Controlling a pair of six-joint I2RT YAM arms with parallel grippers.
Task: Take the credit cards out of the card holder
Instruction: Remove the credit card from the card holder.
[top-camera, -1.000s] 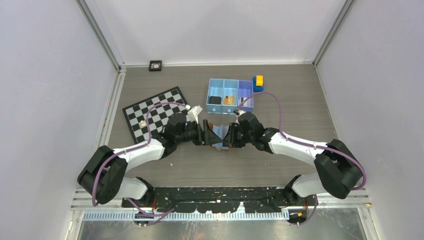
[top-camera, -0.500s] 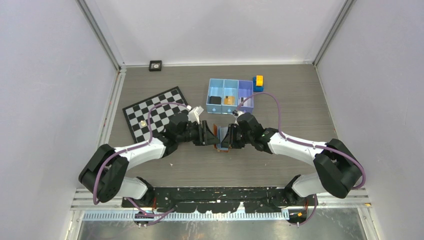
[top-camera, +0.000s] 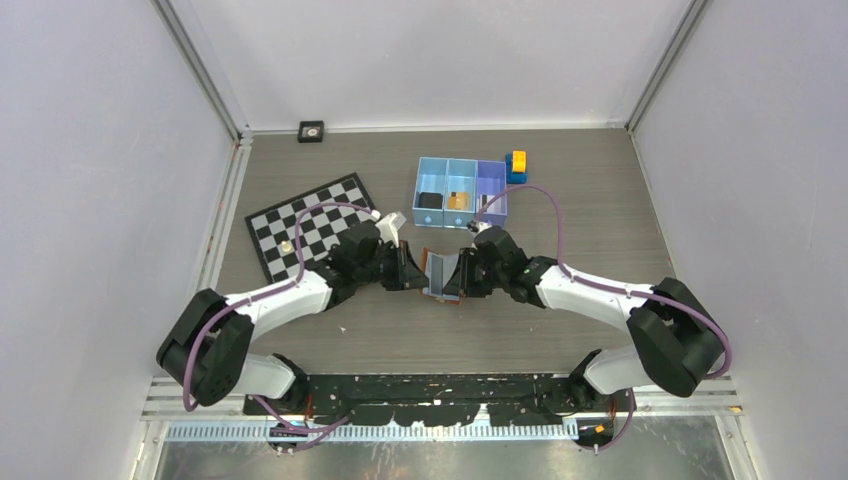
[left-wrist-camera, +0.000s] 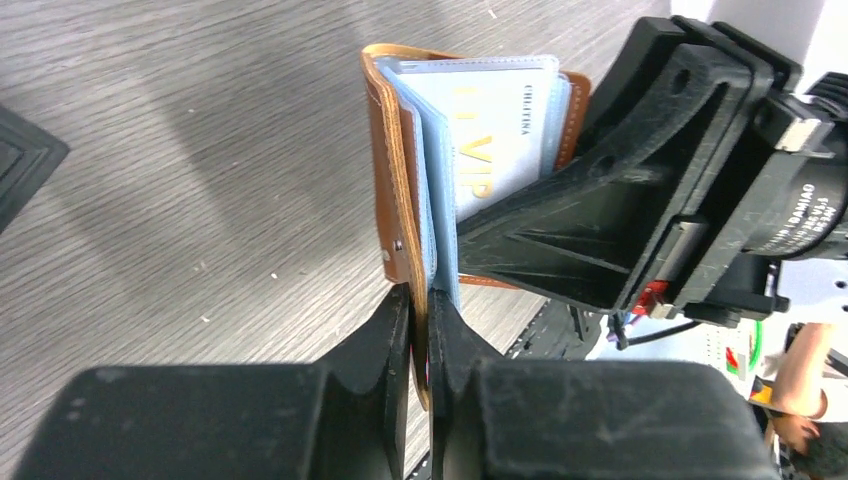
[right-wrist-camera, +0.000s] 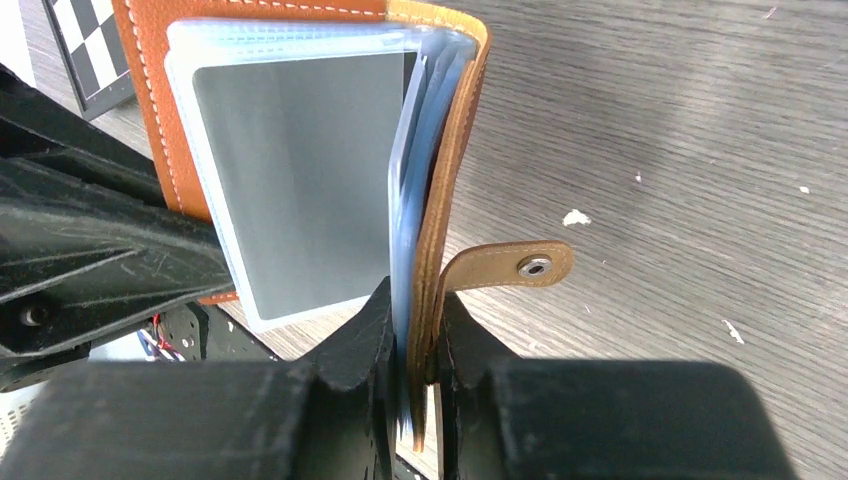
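Observation:
The brown card holder (top-camera: 437, 270) hangs above the table between both grippers, partly folded. In the left wrist view my left gripper (left-wrist-camera: 420, 312) is shut on the edge of one brown cover (left-wrist-camera: 383, 170). A pale blue credit card (left-wrist-camera: 495, 120) printed "VIP" shows in a clear sleeve beside it. In the right wrist view my right gripper (right-wrist-camera: 415, 325) is shut on the other cover and its blue sleeves. A grey credit card (right-wrist-camera: 300, 180) sits in the sleeve facing that camera, and the snap strap (right-wrist-camera: 520, 266) sticks out to the right. From above, the left gripper (top-camera: 415, 270) and right gripper (top-camera: 460, 275) nearly meet.
A blue three-compartment tray (top-camera: 418, 180) stands behind the grippers with small items inside. A yellow-and-blue block (top-camera: 517, 165) sits at its right end. A checkerboard (top-camera: 310, 225) lies at the left, and a small black square object (top-camera: 311, 131) by the back wall.
The left gripper has closed onto the holder's cover. The two grippers are about where they were, and the holder is still partly open.

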